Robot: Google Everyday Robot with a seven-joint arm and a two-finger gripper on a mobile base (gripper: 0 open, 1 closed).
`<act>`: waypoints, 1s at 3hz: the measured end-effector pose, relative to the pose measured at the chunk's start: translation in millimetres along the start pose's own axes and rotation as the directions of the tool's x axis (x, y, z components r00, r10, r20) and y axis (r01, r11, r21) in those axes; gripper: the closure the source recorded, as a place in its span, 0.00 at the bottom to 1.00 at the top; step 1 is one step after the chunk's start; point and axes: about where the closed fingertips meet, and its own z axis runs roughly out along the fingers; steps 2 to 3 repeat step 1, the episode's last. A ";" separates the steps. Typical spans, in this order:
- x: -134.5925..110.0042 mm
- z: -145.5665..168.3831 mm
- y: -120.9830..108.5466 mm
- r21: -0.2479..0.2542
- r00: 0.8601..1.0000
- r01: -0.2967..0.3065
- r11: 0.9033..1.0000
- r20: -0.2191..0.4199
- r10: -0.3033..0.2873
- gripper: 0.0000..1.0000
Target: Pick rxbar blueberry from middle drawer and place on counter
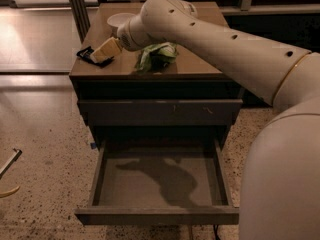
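My gripper (103, 51) is at the front left corner of the tan counter (200, 66), low over its top. A small flat dark bar, the rxbar blueberry (89, 57), is at the gripper's tip, at the counter's left edge and level with the top. I cannot tell whether it rests on the counter or is held. The middle drawer (102, 171) is pulled out below; its bare floor holds only the arm's shadow.
A white bowl (119, 20) stands at the counter's back left. A green and white snack bag (157, 56) lies mid-counter, right of the gripper. A shut drawer front with pale scratches (160, 112) sits above the open drawer. A thin tool (10, 164) lies on the floor, left.
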 end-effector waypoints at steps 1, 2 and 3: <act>0.0 0.0 0.0 0.000 1.000 0.000 1.000 0.000 0.000 0.00; 0.0 0.0 0.0 0.000 1.000 0.000 1.000 0.000 0.000 0.00; 0.0 0.0 0.0 0.000 1.000 0.000 1.000 0.000 0.000 0.00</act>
